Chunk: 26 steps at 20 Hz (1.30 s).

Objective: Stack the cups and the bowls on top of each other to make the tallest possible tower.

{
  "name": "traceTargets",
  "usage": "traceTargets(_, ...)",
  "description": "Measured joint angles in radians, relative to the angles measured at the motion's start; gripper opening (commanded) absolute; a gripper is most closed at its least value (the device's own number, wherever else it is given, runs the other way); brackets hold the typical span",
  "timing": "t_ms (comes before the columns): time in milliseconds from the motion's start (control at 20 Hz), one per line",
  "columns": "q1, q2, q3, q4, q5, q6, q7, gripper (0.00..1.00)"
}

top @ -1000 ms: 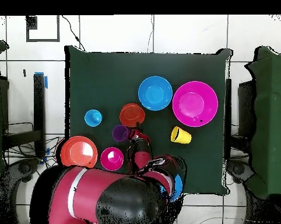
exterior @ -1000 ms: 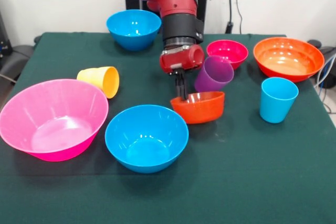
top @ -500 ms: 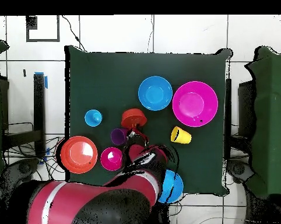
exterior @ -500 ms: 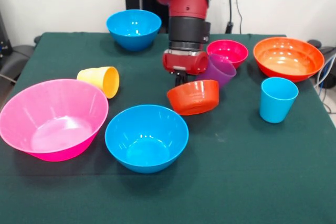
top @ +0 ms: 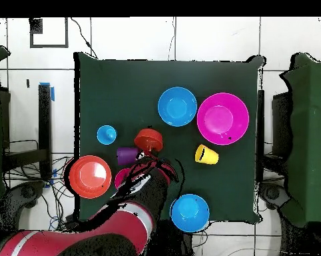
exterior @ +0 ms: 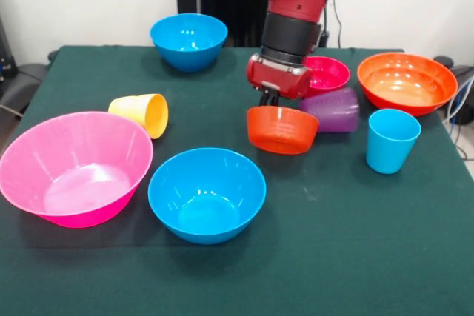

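Observation:
My gripper (exterior: 271, 101) is shut on the far rim of the small orange-red bowl (exterior: 282, 129), which hangs tilted just above the cloth; from overhead the gripper (top: 152, 156) sits just below this bowl (top: 148, 140). The ribbed purple cup (exterior: 332, 110) lies on its side right beside the bowl. Further right the light blue cup (exterior: 392, 140) stands upright. The small magenta bowl (exterior: 324, 73) is partly hidden behind my arm. The yellow cup (exterior: 141, 114) lies on its side at the left. No tower stands.
A big pink bowl (exterior: 74, 166) and a blue bowl (exterior: 207, 194) sit at the front left. Another blue bowl (exterior: 189, 40) is at the back. The wide orange bowl (exterior: 406, 81) is at the back right. All rest on the green cloth (exterior: 333, 242).
My arm has swung to the picture's right in the front view, carrying the orange-red bowl and turning it. The purple cup has tipped from leaning to lying on its side.

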Motion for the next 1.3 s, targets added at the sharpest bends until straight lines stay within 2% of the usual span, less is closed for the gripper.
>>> traceTargets(150,0.026,-0.02,0.002,-0.003,0.0,0.115,0.0,0.0)
traceTargets(350,0.03,-0.038,0.016,-0.02,0.0,0.259,0.0,0.0)
traceTargets(700,-0.005,-0.073,0.039,-0.05,-0.01,0.413,-0.003,0.0)
traceTargets(850,-0.004,-0.069,0.04,-0.067,-0.011,0.463,-0.003,0.0)
traceTargets(900,0.005,-0.057,0.04,-0.083,-0.011,0.504,-0.003,0.0)
traceTargets(1250,0.044,0.0,0.037,-0.147,-0.011,0.63,-0.003,0.0)
traceTargets(1300,0.056,0.019,0.033,-0.18,-0.01,0.676,-0.003,1.0)
